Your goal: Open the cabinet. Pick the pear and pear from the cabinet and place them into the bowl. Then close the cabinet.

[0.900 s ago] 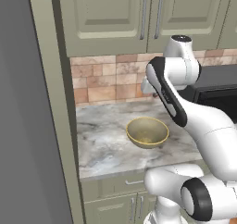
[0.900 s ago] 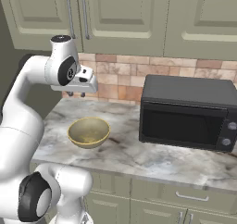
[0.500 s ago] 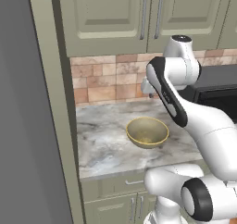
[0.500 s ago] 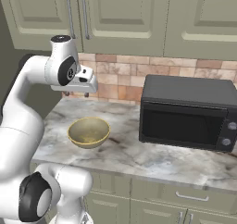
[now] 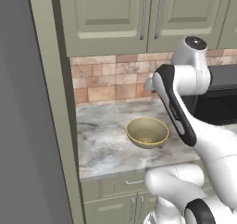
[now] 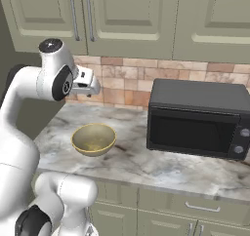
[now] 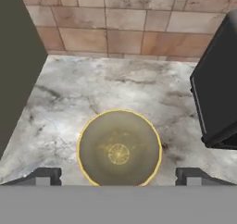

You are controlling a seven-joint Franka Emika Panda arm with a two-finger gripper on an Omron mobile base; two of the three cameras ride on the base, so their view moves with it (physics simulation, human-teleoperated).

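The sage-green wall cabinet (image 5: 139, 19) (image 6: 97, 15) hangs above the counter with both doors shut, its slim bar handles (image 5: 143, 12) side by side at the middle. The pears are hidden. The golden-tan bowl (image 5: 147, 132) (image 6: 93, 139) (image 7: 119, 147) stands empty on the marble counter. My gripper (image 6: 89, 89) (image 7: 118, 177) hovers well above the bowl, below the cabinet, looking down into it. It is open: its two fingertips (image 7: 44, 176) stand wide apart with nothing between them.
A black microwave (image 6: 197, 118) (image 7: 220, 79) sits on the counter right of the bowl. A tall dark panel (image 5: 28, 126) walls off the counter's left end. A brick backsplash (image 6: 127, 79) runs behind, and lower cabinets (image 6: 146, 215) sit under the counter.
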